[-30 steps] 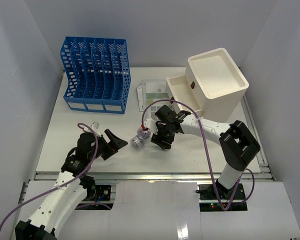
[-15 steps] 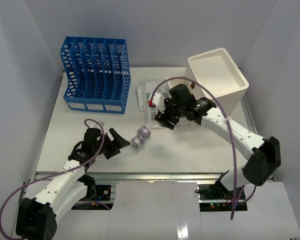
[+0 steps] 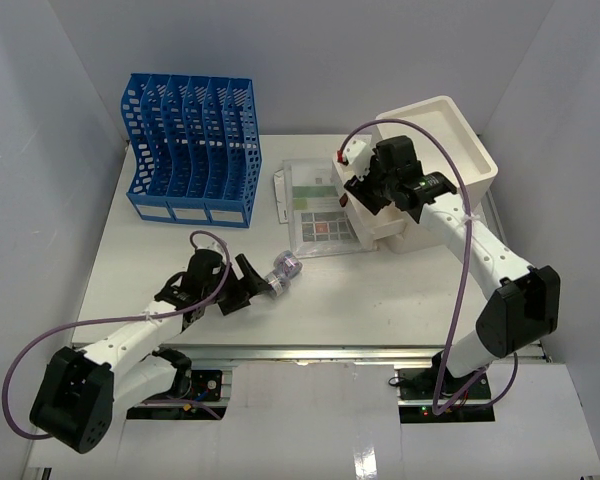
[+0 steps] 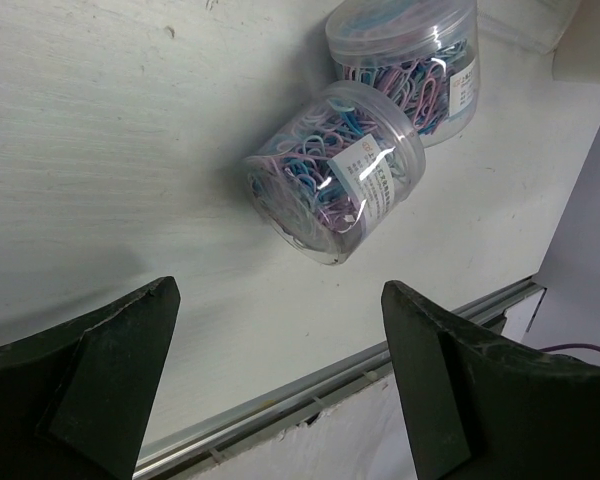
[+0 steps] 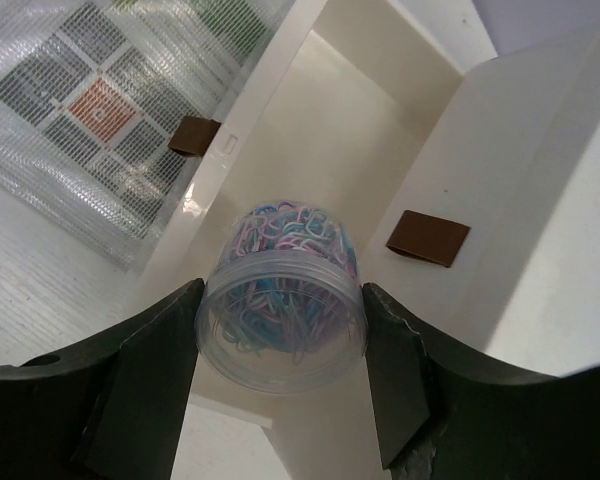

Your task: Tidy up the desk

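Right pincer (image 5: pixel 282 300) part-open, gripping clip jar (image 5: pixel 285 245) over open drawer (image 5: pixel 315 135); its round wall could slip or catch the rim. Left pincer (image 4: pixel 278 295) wide, empty, by tipped jar (image 4: pixel 330 175) on the surface (image 3: pixel 180 260); a nudge rolls it toward the rail (image 3: pixel 310 350).

Desk (image 4: pixel 100 150): white, matt, fine grain. Front rail (image 4: pixel 310 388): bare brushed metal. Near paper-clip jar (image 4: pixel 330 175) and far paper-clip jar (image 4: pixel 405 60): clear glossy plastic with printed labels. Gripped paper-clip jar (image 5: pixel 280 300): same plastic, clips pastel-coated. Drawer (image 5: pixel 320 130) and cabinet (image 3: pixel 435 150): cream, smooth, matt. Pull tabs (image 5: pixel 427 238): brown, leather-like. Pouch (image 5: pixel 90 110): clear mesh-reinforced plastic, shiny. File rack (image 3: pixel 192 145): blue perforated plastic. Left gripper fingers (image 4: pixel 110 370) and right gripper fingers (image 5: pixel 140 390): matt black.
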Tool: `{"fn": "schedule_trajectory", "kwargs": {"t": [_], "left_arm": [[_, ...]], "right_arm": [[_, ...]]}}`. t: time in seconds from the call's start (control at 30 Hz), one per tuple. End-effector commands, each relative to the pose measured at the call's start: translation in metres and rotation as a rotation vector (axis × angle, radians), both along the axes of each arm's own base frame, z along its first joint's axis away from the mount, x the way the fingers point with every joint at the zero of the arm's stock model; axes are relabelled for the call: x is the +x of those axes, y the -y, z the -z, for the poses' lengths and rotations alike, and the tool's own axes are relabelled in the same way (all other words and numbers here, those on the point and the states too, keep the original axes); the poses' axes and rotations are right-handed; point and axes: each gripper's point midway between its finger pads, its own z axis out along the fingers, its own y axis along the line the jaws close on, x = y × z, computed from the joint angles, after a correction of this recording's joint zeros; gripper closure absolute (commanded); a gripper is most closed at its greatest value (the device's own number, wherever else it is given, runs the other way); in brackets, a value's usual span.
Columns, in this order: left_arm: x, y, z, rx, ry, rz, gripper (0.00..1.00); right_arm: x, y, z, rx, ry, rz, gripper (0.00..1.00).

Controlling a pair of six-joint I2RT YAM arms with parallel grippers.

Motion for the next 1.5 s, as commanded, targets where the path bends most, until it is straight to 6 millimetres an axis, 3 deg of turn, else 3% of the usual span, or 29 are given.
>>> {"fn": "schedule_trajectory", "kwargs": {"t": [0.0,0.03,0.07,0.1,0.17,0.23,0.33,0.5,0.6,0.73,1.0,1.27,1.47], "left_arm": [[0.019,0.011,-0.017,0.011,0.078,-0.004,0.06],[0.02,0.013,-0.017,0.016,0.079,-0.005,0.05],[0.021,0.014,-0.016,0.027,0.077,-0.006,0.04],[0.023,0.015,-0.014,0.04,0.073,-0.007,0.02],[0.025,0.017,-0.01,0.065,0.061,-0.014,0.02],[0.027,0.019,-0.008,0.074,0.055,-0.012,0.02],[0.034,0.022,-0.008,0.1,0.052,-0.032,0.02],[0.052,0.028,-0.011,0.167,0.073,-0.037,0.02],[0.058,0.027,-0.005,0.271,0.078,0.003,0.02],[0.066,0.029,0.006,0.41,0.07,0.092,0.02],[0.052,0.033,0.026,0.609,0.028,0.281,0.02],[0.044,0.027,0.028,0.722,0.009,0.25,0.04],[0.047,0.024,0.025,0.757,0.028,0.215,0.2]], "right_arm": [[0.009,0.001,0.003,-0.021,0.029,0.015,0.58],[0.01,0.002,0.007,-0.027,0.021,0.019,0.37],[0.01,0.002,0.01,-0.03,0.017,0.02,0.22],[0.01,0.002,0.011,-0.031,0.014,0.02,0.11],[0.01,0.0,0.011,-0.024,0.011,0.014,0.02],[0.007,-0.002,0.007,-0.005,0.01,0.005,0.0],[-0.003,-0.007,-0.004,0.045,0.004,-0.02,0.08],[-0.04,-0.024,-0.024,0.182,-0.027,-0.132,0.09],[-0.065,-0.032,-0.02,0.254,-0.073,-0.195,0.09],[-0.083,-0.032,-0.009,0.282,-0.095,-0.223,0.09],[-0.096,-0.022,0.012,0.283,-0.124,-0.223,0.09],[-0.102,-0.023,0.018,0.311,-0.145,-0.231,0.09],[-0.108,-0.021,0.022,0.317,-0.149,-0.241,0.09]]}}
